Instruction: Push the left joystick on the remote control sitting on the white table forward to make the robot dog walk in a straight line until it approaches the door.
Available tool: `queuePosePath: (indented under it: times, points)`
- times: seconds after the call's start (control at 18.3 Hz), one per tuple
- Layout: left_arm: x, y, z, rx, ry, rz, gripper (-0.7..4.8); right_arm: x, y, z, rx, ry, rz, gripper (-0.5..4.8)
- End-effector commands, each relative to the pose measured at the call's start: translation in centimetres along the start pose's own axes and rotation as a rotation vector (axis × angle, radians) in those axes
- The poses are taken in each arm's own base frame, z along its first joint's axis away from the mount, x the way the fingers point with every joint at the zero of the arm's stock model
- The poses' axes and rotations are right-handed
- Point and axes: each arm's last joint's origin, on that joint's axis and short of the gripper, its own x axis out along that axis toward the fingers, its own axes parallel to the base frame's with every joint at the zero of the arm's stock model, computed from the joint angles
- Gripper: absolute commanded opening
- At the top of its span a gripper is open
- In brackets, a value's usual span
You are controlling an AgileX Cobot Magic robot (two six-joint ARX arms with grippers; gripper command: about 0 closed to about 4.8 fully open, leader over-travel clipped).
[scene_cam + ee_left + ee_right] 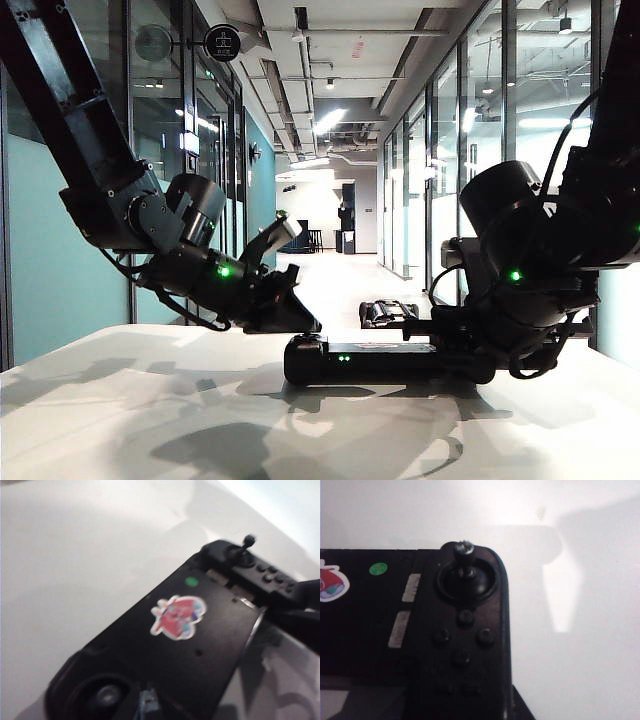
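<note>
The black remote control (365,360) lies across the white table (150,420). Its middle panel carries a reddish sticker (177,616) and a green dot (191,581). The left joystick (107,696) shows blurred as a round cap in its well at the near end. My left gripper (148,704), shut to one narrow tip, hangs right beside it, over the controller's left end (300,318). The twin stick (465,555) stands upright at the far end. My right gripper (455,355) is shut on that right end. The robot dog (388,313) is on the corridor floor beyond.
A long corridor with glass walls (470,150) on both sides runs away behind the table. The table's far edge (180,328) lies just behind the controller. Four round buttons (462,637) sit next to the twin stick.
</note>
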Motion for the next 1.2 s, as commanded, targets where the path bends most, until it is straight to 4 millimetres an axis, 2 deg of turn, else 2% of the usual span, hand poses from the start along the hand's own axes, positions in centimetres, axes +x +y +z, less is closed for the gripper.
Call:
queuePosePath:
  times: [0.05,1.2]
  points:
    - [0.04,0.18,0.21,0.017,-0.017,0.032,-0.05,-0.08,0.2,0.85,0.031,-0.058,0.014,1.66]
    - [0.15,0.43,0.52,0.038,-0.05,0.087,-0.05,-0.08,0.2,0.85,0.031,-0.057,0.015,1.66]
